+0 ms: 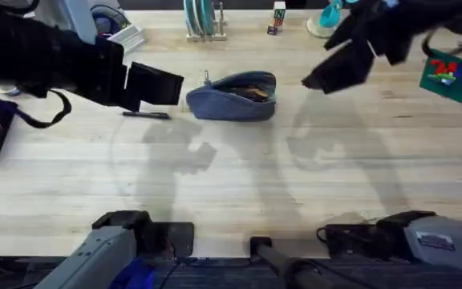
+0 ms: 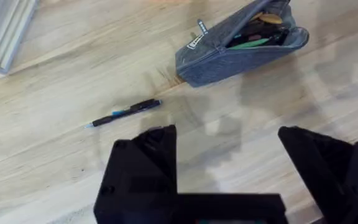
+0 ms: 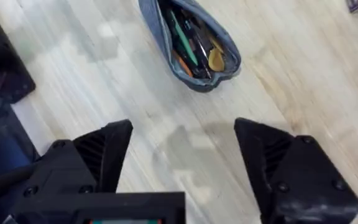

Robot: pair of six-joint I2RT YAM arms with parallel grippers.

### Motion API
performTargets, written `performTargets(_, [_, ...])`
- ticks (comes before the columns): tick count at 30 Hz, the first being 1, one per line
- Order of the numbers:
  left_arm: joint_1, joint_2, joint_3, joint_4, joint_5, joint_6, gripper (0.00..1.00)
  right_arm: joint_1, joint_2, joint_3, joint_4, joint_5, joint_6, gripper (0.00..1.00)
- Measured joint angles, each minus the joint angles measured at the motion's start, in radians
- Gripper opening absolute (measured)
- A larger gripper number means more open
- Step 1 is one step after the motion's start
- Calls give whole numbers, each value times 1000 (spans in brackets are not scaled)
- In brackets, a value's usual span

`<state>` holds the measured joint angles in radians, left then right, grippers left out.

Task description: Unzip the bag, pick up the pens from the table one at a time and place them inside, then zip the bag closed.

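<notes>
Lying on the table (image 1: 239, 185) just to the left of the bag (image 1: 233, 96), the last loose pen (image 1: 146, 115) is what the coming move turns on. Its long axis runs nearly side to side in the overhead view, roughly in line with the bag's own length, one end toward the bag's left tip without touching it. The left gripper (image 1: 167, 84) hangs above the table just up and left of that tip, with the pen close below it, so the left arm is plainly the nearer one. In the left wrist view its black fingers (image 2: 143, 163) stand wide apart with nothing between them, and the pen (image 2: 124, 112) sits a little ahead of the finger nearer it, lying slantwise across the line of the fingers, not in the gap. My judgement is that the claw must shift sideways over the pen and come down astride its middle.

Moving right, the bag lies unzipped, its mouth gaping, and the right wrist view shows several pens inside (image 3: 188, 43) already.

Further right of the bag, the right gripper (image 1: 331, 72) hovers high and well clear; its fingers (image 3: 272, 158) are also spread wide and empty, the bag beyond them.
</notes>
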<state>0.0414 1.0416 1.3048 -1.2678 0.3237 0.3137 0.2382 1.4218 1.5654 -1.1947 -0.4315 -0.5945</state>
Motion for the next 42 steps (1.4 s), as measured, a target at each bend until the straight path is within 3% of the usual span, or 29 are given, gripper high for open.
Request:
performTargets(4, [0,0,0,-4,0,0,995,0,-110,-112,26,10,32,998])
performTargets(9, [0,0,0,-8,0,0,996,0,-148,-199,23,17,87,998])
performTargets(21, [0,0,0,-7,-38,-58,996,0,-145,-216,20,21,138,998])
performTargets(32, [0,0,0,5,-204,-138,995,0,-145,-216,19,21,142,998])
performTargets(42, [14,25,0,49,-329,-328,994,0,-145,-216,19,21,143,998])
